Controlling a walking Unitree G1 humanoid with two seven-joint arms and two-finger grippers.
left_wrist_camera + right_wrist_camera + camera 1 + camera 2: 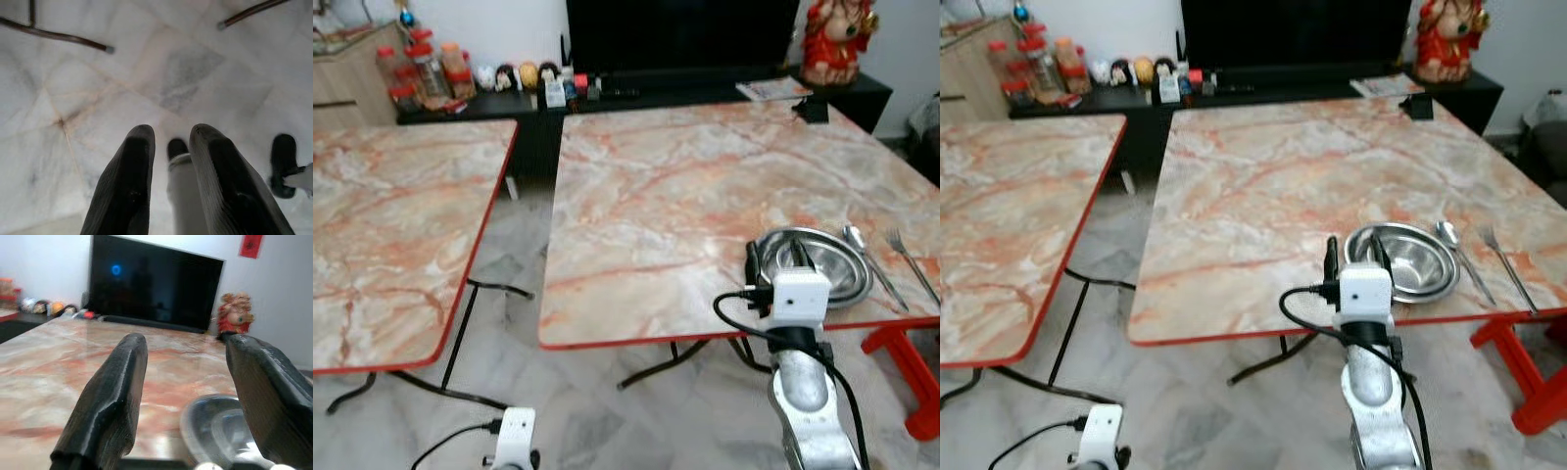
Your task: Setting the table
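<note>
Right claw (781, 257) hovering wide at the bowl (827, 262).
Bowl sitting at the surface (685, 186) near edge, just ahead of it; spoon (869, 257) and fork (911, 262) lying beyond, toward the right corner; left claw (168, 161) hanging narrow over floor.

A home living room, big dark television (680, 31) on a low black cabinet (636, 103), red figurine (840, 39), marble-topped folding tables (685, 196), tiled floor (558, 411)

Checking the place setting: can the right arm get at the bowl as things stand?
Probably yes. The right gripper hangs open at the table edge just before the bowl, with nothing between them.
</note>
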